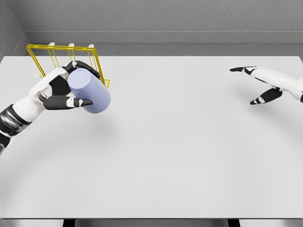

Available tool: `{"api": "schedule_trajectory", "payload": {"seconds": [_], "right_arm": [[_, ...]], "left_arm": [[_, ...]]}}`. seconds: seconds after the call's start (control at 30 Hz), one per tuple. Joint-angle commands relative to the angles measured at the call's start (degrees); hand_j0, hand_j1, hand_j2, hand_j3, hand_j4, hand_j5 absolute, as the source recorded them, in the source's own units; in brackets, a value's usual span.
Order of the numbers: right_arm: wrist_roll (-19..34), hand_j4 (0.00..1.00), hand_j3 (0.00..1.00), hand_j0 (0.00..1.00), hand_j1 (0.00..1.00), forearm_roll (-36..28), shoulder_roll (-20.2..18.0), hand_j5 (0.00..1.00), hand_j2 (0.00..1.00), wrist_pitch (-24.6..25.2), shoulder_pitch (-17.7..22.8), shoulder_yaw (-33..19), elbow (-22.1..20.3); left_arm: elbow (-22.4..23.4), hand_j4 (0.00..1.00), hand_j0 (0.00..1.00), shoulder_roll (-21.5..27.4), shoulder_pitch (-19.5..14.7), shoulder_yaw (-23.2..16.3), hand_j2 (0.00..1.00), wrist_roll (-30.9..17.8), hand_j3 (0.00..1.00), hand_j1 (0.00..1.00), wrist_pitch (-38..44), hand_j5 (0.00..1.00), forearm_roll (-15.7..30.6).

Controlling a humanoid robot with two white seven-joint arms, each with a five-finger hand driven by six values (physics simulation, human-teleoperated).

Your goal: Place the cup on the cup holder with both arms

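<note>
Left hand [59,92] grips the tilted cup [89,91] just at 5 o'clock of the yellow rack [61,54]; ease it onto a peg without knocking wires; right hand [265,85] hovers with fingers spread, holding nothing.

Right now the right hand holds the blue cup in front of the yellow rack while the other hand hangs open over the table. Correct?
Not quite. In the head view the left hand holds the blue cup by the yellow rack; the right hand is the open one.
</note>
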Motion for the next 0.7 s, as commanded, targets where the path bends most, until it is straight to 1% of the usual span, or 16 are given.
{"api": "schedule_trajectory", "payload": {"seconds": [0.0, 0.1, 0.2, 0.3, 0.37, 0.5, 0.67], "right_arm": [[0.0, 1.00, 1.00, 1.00, 1.00, -0.4, -0.1, 1.00, 1.00, 0.1, 0.0, 0.0, 0.0], [0.0, 1.00, 1.00, 1.00, 1.00, -0.5, -0.4, 1.00, 1.00, 0.1, 0.0, -0.1, 0.0], [0.0, 1.00, 1.00, 1.00, 1.00, -0.5, -0.4, 1.00, 1.00, 0.1, 0.0, -0.1, 0.0], [0.0, 1.00, 1.00, 1.00, 1.00, -0.4, -0.4, 1.00, 1.00, 0.1, 0.0, -0.1, 0.0], [0.0, 1.00, 1.00, 1.00, 1.00, -0.4, -0.4, 1.00, 1.00, 0.1, 0.0, -0.1, 0.0], [0.0, 1.00, 1.00, 1.00, 1.00, -0.4, -0.3, 1.00, 1.00, 0.1, 0.0, -0.1, -0.1], [0.0, 1.00, 1.00, 1.00, 1.00, -0.4, -0.1, 1.00, 1.00, 0.1, 0.0, 0.0, -0.1]], "left_arm": [[0.3, 0.41, 0.41, 0.7, -0.1, 0.5, 0.41, 0.0, 0.41, 0.41, 0.2, 0.41, 0.8], [1.3, 0.41, 0.41, 0.7, -1.2, 0.5, 0.41, 0.0, 0.41, 0.41, 0.2, 0.41, 1.0], [4.7, 0.41, 0.41, 0.7, -3.1, 0.5, 0.41, 0.0, 0.41, 0.41, 0.2, 0.41, 1.0], [7.0, 0.41, 0.41, 0.6, -4.1, 0.5, 0.41, 0.0, 0.41, 0.41, 0.3, 0.41, 1.0], [8.7, 0.41, 0.41, 0.6, -5.5, 0.5, 0.41, 0.0, 0.41, 0.41, 0.3, 0.41, 0.9], [9.6, 0.41, 0.41, 0.2, -6.9, 0.5, 0.41, 0.0, 0.41, 0.41, 0.3, 0.41, 0.6], [9.6, 0.41, 0.41, -0.2, -6.9, 0.3, 0.41, 0.0, 0.41, 0.41, 0.3, 0.41, 0.5]]}}
